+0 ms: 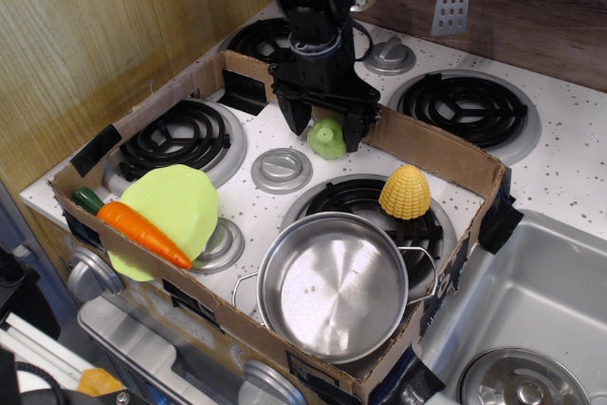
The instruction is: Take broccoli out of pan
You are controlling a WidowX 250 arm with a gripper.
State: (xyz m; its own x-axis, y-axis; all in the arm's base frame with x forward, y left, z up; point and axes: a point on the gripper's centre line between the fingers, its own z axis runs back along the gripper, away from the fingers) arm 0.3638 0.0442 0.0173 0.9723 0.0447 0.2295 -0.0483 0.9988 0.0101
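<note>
The light-green broccoli (327, 138) rests on the speckled stove top near the back wall of the cardboard box, outside the pan. My gripper (323, 126) stands right over it, its two black fingers spread on either side of the broccoli, apparently open. The shiny steel pan (334, 286) sits at the front right of the box and is empty, well in front of the gripper.
A yellow corn (405, 192) lies on the burner behind the pan. A lime-green plate (180, 201) with a carrot (142, 231) leans at the front left. A grey stove knob (282, 170) lies left of the broccoli. Cardboard walls (436, 151) ring the stove; a sink (550, 282) is at the right.
</note>
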